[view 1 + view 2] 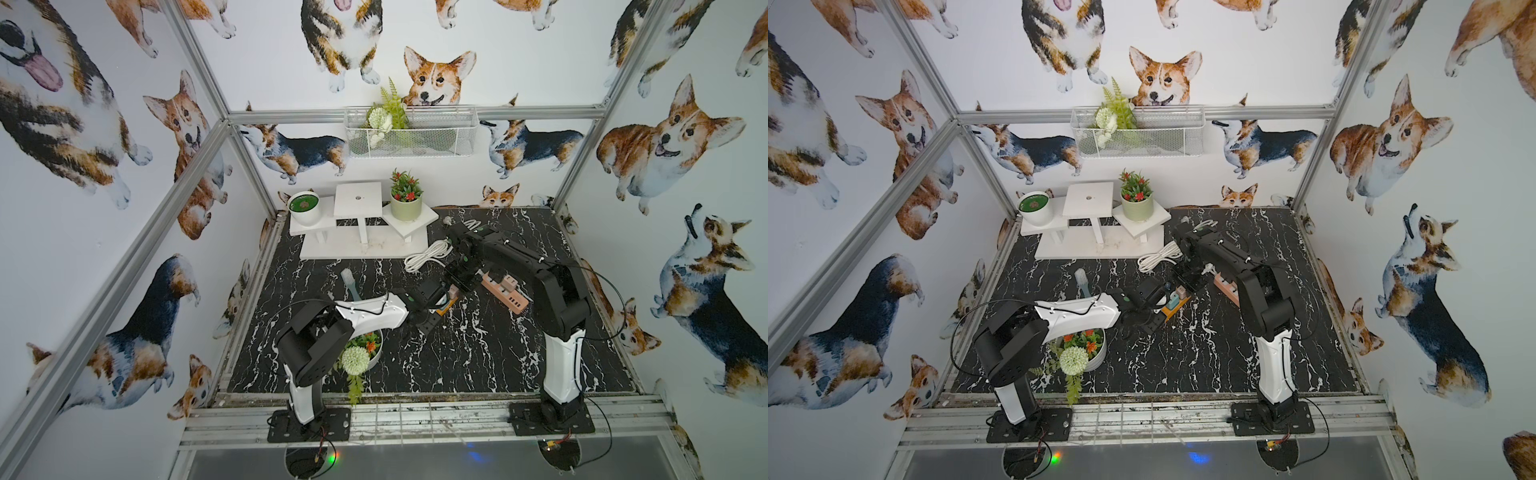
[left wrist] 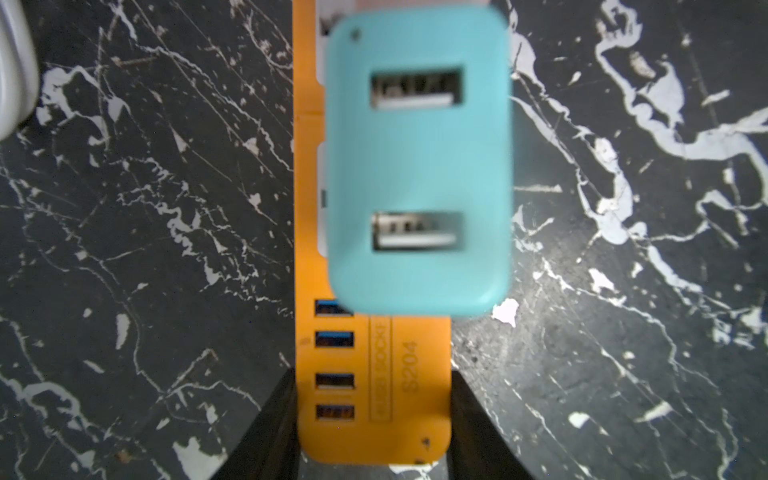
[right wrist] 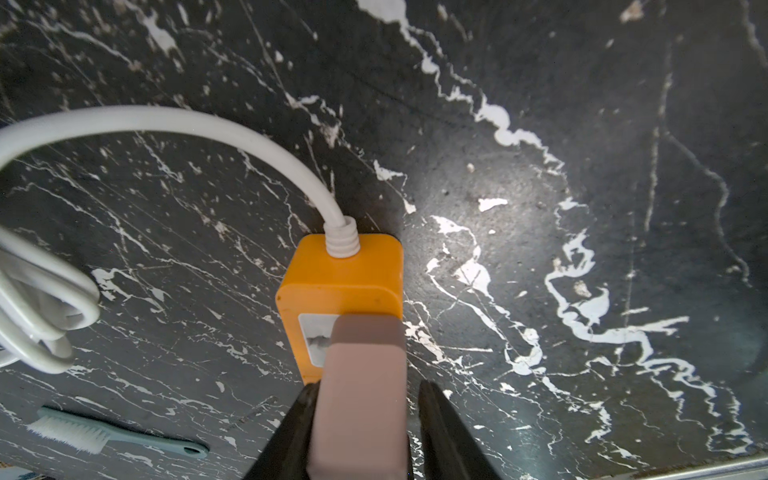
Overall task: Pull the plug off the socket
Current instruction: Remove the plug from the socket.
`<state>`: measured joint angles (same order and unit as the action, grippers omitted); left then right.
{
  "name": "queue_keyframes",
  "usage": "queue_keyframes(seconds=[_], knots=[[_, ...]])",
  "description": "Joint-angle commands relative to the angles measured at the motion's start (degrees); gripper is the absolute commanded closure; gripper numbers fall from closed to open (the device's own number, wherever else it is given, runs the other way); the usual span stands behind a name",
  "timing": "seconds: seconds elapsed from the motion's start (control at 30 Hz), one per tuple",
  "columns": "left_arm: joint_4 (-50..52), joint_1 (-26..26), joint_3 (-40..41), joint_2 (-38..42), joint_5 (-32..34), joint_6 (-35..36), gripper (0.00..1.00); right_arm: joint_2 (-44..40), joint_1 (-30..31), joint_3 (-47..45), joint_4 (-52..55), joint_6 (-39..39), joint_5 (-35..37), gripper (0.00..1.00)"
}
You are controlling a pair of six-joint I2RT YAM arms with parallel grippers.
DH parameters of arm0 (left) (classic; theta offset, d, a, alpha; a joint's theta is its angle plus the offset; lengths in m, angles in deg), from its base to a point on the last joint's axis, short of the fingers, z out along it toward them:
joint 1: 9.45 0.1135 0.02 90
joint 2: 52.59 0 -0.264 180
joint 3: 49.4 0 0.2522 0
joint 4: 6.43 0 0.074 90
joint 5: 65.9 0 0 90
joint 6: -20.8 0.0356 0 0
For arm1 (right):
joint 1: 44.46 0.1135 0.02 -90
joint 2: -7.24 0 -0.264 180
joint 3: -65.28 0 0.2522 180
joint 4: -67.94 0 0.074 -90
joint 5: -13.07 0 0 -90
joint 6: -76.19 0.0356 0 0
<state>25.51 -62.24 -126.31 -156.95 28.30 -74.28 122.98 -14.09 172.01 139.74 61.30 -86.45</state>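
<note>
Mid-bench, extraction pending: pink plug is still sitting in the orange power strip.
Progress: left gripper is pinching the strip's USB end, bracing it; teal charger is sitting plugged in close by; right gripper is straddling the pink plug, but a firm pinch cannot be told. Remaining, by judgement: securing the hold and lifting the plug out. Surroundings: flower bowl and brush are lying toward the left edge, white cord is coiling behind, and second strip is lying toward the right edge. The teal charger is crowding the plug.
</note>
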Motion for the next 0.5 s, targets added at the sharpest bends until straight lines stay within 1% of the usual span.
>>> queue_keyframes(seconds=[0.0,0.1,0.23,0.37,0.43,0.47], knots=[[5.7,0.1,0.4,-1.1,-1.2,1.5,1.0,0.1,0.3,-0.2,0.0,0.6,-0.2,0.66],[5.6,0.1,0.4,-1.1,-0.9,1.4,1.0,0.2,0.5,-0.4,-0.3,1.0,-0.3,0.67],[5.6,0.1,0.3,-1.3,-0.7,1.5,1.0,0.3,0.7,-0.3,0.1,1.7,-0.3,0.78],[5.5,0.1,0.3,-1.3,-0.9,1.5,1.0,0.3,0.9,-0.2,0.7,2.1,-0.1,0.95],[5.3,0.1,0.3,-1.4,-0.9,1.4,1.0,0.2,0.9,0.0,1.0,2.3,0.1,1.0],[5.3,0.1,0.3,-1.4,-1.0,1.4,1.0,0.0,0.9,0.2,1.3,2.4,0.2,1.0]])
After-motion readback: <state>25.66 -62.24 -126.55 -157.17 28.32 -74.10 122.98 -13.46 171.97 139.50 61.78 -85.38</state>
